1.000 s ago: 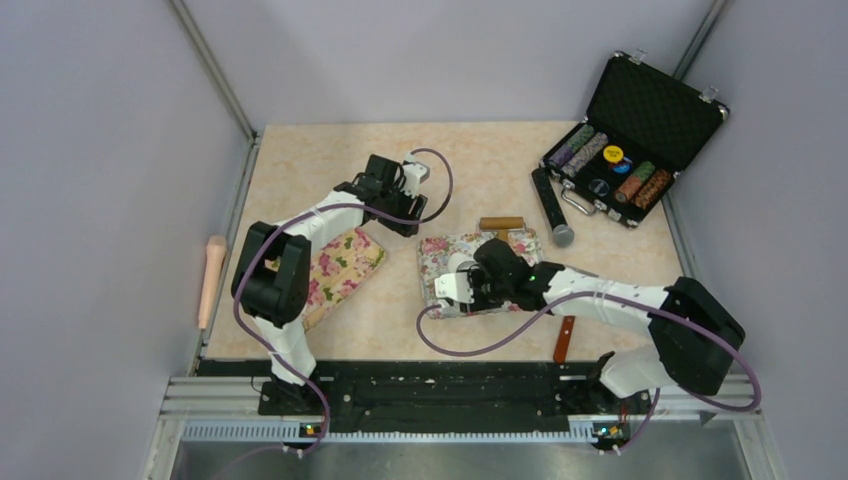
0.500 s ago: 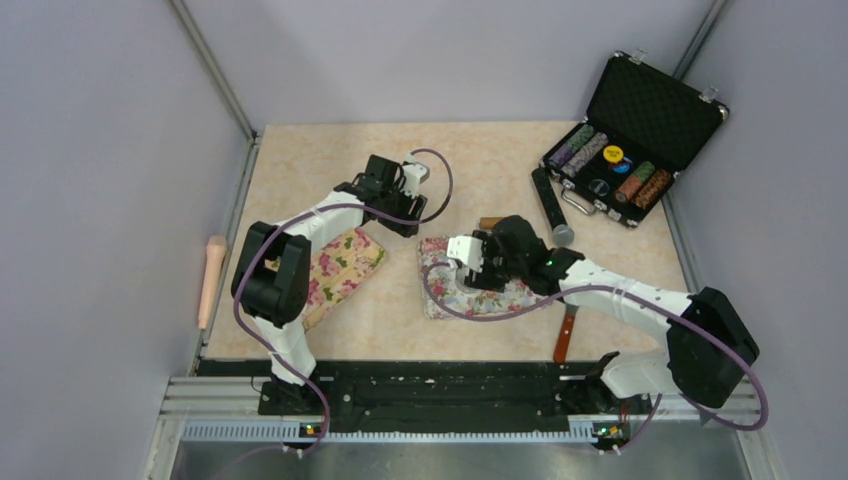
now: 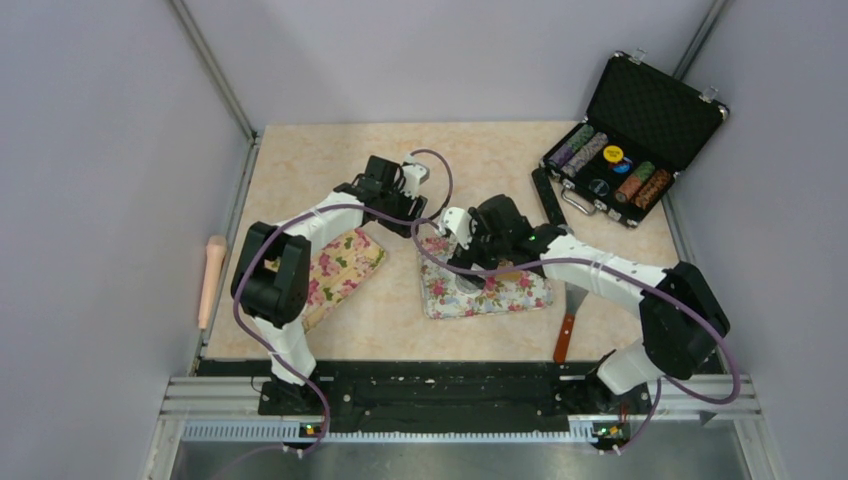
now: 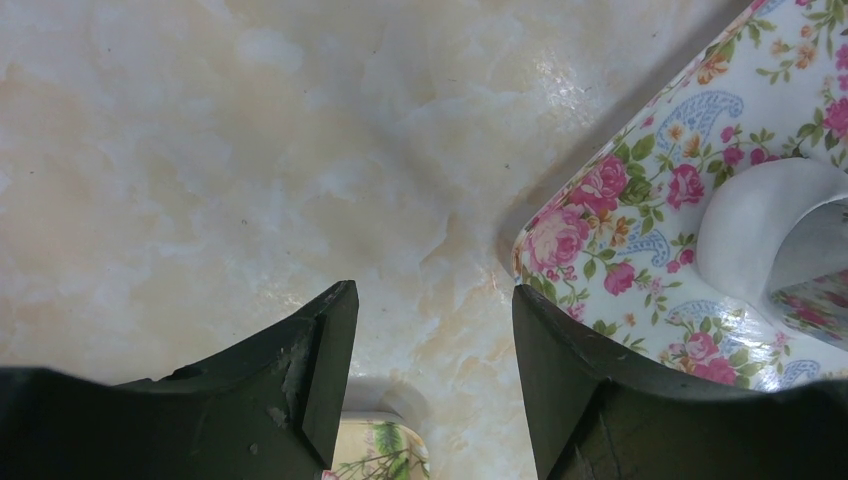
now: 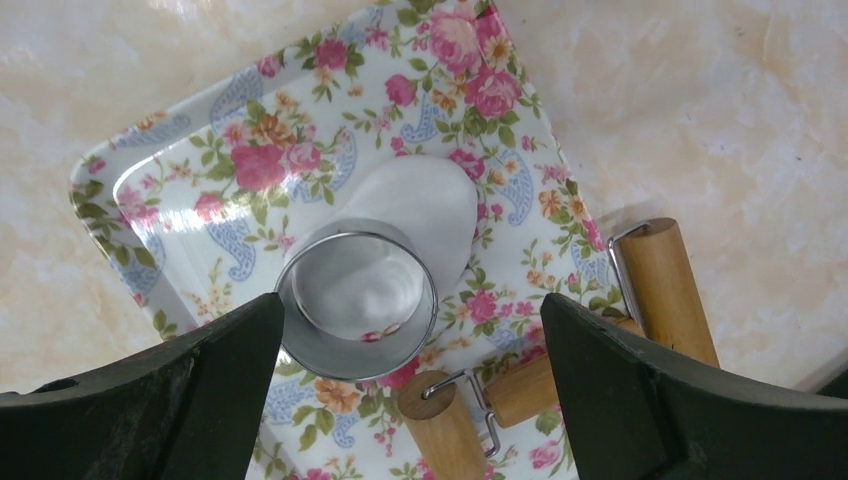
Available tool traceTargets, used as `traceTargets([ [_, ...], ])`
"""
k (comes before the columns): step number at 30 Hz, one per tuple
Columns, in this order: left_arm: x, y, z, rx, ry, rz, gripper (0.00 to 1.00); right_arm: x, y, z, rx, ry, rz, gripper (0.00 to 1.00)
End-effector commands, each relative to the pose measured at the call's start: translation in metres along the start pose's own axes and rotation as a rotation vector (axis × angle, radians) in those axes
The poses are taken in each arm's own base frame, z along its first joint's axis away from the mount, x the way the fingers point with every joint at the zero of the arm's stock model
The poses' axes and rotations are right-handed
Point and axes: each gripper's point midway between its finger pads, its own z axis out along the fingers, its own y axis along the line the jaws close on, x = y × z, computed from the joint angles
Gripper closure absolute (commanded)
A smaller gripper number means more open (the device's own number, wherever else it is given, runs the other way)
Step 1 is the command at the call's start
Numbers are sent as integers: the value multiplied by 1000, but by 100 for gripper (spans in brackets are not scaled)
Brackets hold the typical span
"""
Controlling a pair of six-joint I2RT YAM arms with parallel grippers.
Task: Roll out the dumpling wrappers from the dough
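A flat white piece of dough (image 5: 425,200) lies on the rose-patterned tray (image 5: 180,180). The metal ring cutter (image 5: 357,300) stands on the dough's near end. My right gripper (image 5: 412,310) hangs above it, open wide, holding nothing. A wooden roller (image 5: 665,290) rests at the tray's far edge. Dumpling wrappers apart from this dough are out of view. In the top view the right gripper (image 3: 470,262) is over the tray (image 3: 520,292). My left gripper (image 3: 408,222) hovers open and empty over bare table by the tray's corner (image 4: 600,215).
A second floral tray (image 3: 340,265) lies under the left arm. An open black case of poker chips (image 3: 625,150) sits at the back right, with a black cylinder (image 3: 548,200) beside it. A red-handled spatula (image 3: 568,325) lies right of the tray.
My right gripper opened from partly closed to wide and moved from the tray's near left end toward its far side. The ring cutter stays on the dough. The left arm has not moved.
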Motion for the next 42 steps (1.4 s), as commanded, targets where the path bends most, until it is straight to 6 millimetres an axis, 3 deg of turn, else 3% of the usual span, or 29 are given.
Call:
traceTargets([
  [1, -21, -1, -19, -2, -85, 7, 37, -23, -3, -2, -25, -55, 102, 1],
  [28, -19, -1, -18, 0, -81, 2, 36, 22, 21, 24, -114, 82, 128, 1],
  [42, -19, 0, -18, 0, -81, 0, 36, 22, 26, 22, -143, 77, 82, 27],
])
